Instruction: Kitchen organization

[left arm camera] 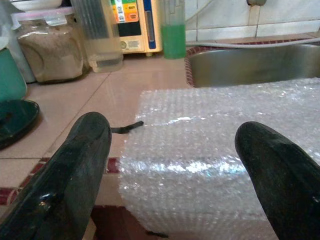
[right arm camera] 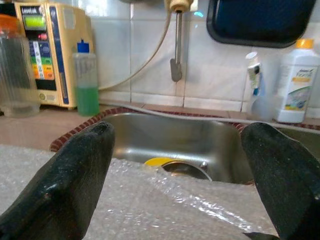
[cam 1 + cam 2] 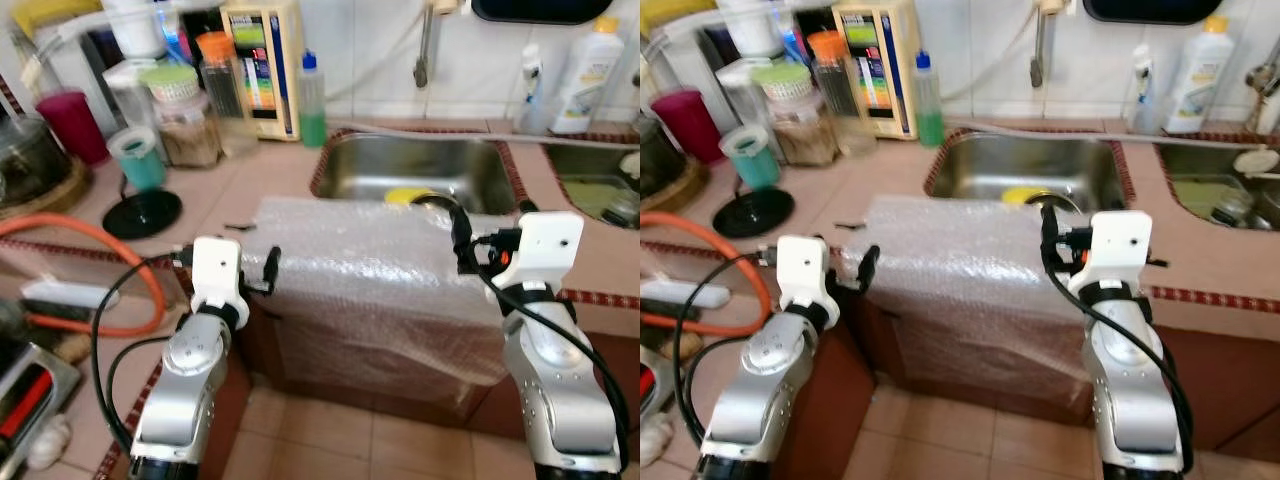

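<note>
My count at the counter: one sheet of bubble wrap [image 3: 380, 270] | two steel sinks [image 3: 420, 170] | one green soap bottle [image 3: 312, 100] | two white bottles far right [image 3: 585, 65] | one teal cup [image 3: 138, 157] far left

I can't read any text — the labels on the cream appliance [image 2: 47, 52] and white bottle [image 2: 297, 82] are too blurred.

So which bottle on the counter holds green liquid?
The clear bottle with the blue cap, beside the yellow appliance; the bottles right of the sink are white.
</note>
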Controlling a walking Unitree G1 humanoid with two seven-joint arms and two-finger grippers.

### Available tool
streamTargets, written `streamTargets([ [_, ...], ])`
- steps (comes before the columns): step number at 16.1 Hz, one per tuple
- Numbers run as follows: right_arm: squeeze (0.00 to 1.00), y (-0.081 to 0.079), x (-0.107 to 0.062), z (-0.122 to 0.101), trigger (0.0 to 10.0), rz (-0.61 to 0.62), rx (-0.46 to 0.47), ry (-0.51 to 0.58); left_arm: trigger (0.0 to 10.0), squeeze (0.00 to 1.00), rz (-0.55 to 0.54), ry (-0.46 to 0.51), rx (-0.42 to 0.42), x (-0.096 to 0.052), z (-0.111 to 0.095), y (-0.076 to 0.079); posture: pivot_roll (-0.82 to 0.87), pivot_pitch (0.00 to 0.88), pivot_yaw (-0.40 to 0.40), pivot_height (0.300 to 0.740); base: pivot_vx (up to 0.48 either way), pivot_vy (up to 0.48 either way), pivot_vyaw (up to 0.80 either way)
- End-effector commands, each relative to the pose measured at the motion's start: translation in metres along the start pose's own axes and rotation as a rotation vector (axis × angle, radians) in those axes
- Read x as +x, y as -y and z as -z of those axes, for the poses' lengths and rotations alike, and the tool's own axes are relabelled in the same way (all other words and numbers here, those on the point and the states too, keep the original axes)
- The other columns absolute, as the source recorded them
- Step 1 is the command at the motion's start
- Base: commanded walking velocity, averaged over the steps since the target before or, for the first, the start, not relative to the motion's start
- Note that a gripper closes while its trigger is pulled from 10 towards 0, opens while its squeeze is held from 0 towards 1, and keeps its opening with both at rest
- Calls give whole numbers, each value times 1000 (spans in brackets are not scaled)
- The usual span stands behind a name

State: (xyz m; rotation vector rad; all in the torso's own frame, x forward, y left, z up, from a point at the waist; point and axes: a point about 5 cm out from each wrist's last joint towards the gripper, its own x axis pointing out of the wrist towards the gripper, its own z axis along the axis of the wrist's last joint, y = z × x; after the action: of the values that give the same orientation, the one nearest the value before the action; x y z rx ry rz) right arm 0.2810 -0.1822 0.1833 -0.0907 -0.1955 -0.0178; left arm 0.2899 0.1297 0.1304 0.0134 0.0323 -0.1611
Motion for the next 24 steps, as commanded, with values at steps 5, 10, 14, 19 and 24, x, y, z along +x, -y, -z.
streamTargets([
  [5,0,-4,2,-3,10000,-20,4,1,10000,0,65,9,-21,0,-2,6,-38,0,92,740,0,0,-221],
  [10,0,-4,3,-2,10000,-21,10,0,10000,0,72,5,-33,0,-2,5,-34,0,93,740,0,-348,-99],
  [14,0,-4,3,-2,10000,-21,11,0,10000,0,82,0,-38,0,-1,6,-34,0,95,740,0,-405,0],
  [19,0,-3,3,-1,10000,-23,7,-2,10000,0,93,-6,-43,-1,1,7,-38,0,91,740,0,-435,0],
  [24,0,-3,3,-3,10000,-30,1,3,10000,0,94,-12,-42,-3,3,5,-37,0,89,740,0,-343,0],
])
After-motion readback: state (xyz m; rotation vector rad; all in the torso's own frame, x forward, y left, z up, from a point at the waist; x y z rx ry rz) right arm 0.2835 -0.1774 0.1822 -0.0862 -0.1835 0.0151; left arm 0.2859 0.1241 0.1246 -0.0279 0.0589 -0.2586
